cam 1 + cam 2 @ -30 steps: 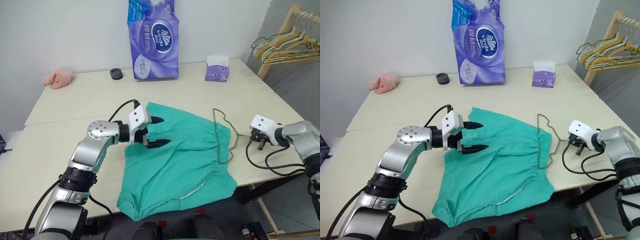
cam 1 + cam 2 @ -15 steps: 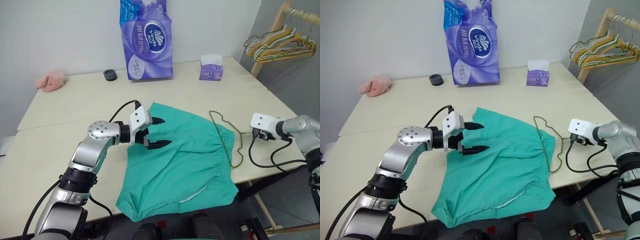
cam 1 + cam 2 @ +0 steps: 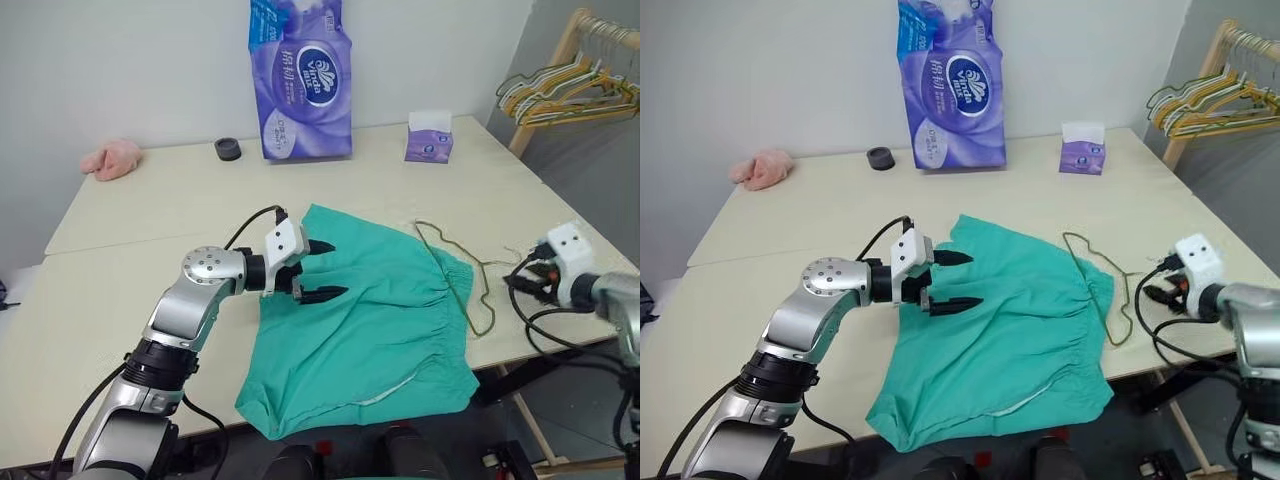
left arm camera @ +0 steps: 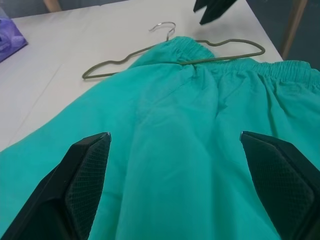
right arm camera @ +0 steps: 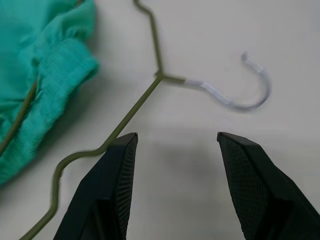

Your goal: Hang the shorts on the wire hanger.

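Teal shorts (image 3: 365, 320) lie flat on the table (image 3: 150, 215), wire hanger (image 3: 455, 270) partly on top of the waistband — both grippers, left (image 3: 322, 270) and right (image 5: 175, 165), fingers spread, hold nothing; next, regrasp the hanger.

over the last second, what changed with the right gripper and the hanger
The right gripper let go of the wire hanger, opened and rose; its fingers now stand apart above the hook. The hanger lies on the table, its long bar on top of the waistband of the shorts. The left gripper stayed open over the shorts.
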{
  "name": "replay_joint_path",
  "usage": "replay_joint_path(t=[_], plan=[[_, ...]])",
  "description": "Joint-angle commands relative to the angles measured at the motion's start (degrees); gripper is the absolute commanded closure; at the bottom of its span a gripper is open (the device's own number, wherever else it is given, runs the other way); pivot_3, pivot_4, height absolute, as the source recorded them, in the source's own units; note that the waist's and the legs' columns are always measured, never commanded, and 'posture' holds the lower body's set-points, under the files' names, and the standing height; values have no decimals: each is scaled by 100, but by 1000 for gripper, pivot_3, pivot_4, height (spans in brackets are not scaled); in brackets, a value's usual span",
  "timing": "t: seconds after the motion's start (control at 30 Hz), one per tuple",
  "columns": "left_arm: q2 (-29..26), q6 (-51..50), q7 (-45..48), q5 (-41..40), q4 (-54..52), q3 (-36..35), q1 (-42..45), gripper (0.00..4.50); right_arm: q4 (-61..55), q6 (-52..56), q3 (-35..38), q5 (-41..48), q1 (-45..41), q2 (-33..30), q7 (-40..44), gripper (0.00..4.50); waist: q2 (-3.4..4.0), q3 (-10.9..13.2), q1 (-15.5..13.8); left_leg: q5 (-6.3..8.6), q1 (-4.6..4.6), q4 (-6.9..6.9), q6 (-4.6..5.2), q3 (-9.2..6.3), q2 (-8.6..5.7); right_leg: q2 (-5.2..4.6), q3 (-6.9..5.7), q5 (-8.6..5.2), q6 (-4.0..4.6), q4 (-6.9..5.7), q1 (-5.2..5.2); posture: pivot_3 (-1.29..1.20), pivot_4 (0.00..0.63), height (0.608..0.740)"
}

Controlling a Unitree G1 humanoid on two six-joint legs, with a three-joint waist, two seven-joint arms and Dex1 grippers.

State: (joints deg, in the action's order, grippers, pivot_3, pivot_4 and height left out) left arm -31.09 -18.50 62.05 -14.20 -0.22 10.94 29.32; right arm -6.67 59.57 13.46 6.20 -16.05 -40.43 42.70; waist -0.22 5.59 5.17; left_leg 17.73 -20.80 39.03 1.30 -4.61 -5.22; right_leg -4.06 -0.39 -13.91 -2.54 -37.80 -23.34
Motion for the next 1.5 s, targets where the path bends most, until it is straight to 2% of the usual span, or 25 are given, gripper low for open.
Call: replay_joint_path(t=[0.03,0.33,0.57,0.67,0.87,1.07,1.2,1.4,1.5], plan=[[11,85,25,-13,-60,-24,130,113,-402,460,271,261,-31,168,-362,1802,0,0,2,0,1,0,1,0,0,0,0,1,2,-1,0,-233,81,740],[50,75,-1,-16,-78,-4,142,113,194,651,127,598,-495,774,-922,1802,0,0,7,-11,0,0,-16,2,-1,1,1,2,2,2,0,-227,79,740],[40,48,-20,-15,-126,-22,101,113,892,252,-444,435,-666,617,-1015,1802,-1,-1,14,-11,0,-2,-16,1,0,1,-1,2,2,5,0,-223,82,740],[40,51,-25,-15,-117,-28,105,113,1147,221,-550,405,-729,594,-1131,2406,-6,-4,47,-3,4,1,-1,2,-1,1,0,3,0,6,6,-223,82,740],[59,33,-128,-17,-137,-82,79,113,1454,-240,-617,209,-857,673,-1603,4482,-15,-9,69,-8,9,2,10,1,1,2,-3,7,2,4,10,-217,83,740],[107,4,-399,-15,-43,-197,102,113,1639,-445,-395,309,-1295,681,-1874,4482,-15,-9,107,-21,8,4,19,6,-2,2,4,20,-3,8,12,-215,82,740],[309,155,-1171,172,616,-527,481,56,1564,-819,-476,249,-1582,534,-1898,4495,-12,-6,107,-23,4,2,17,4,-2,2,2,20,-2,4,5,-217,82,740],[348,467,-1920,316,1733,-1023,1200,56,1364,-1815,-904,-208,-1973,184,-1841,4495,-12,-5,129,-33,-2,-4,-3,4,-2,2,0,20,-3,5,-4,-221,80,740],[442,253,-2009,-55,2104,-1394,1559,56,964,-2398,-1300,-395,-1963,37,-1517,4495,-12,-5,147,-35,-10,-8,-6,6,-3,1,2,20,-3,8,-14,-222,78,740]])
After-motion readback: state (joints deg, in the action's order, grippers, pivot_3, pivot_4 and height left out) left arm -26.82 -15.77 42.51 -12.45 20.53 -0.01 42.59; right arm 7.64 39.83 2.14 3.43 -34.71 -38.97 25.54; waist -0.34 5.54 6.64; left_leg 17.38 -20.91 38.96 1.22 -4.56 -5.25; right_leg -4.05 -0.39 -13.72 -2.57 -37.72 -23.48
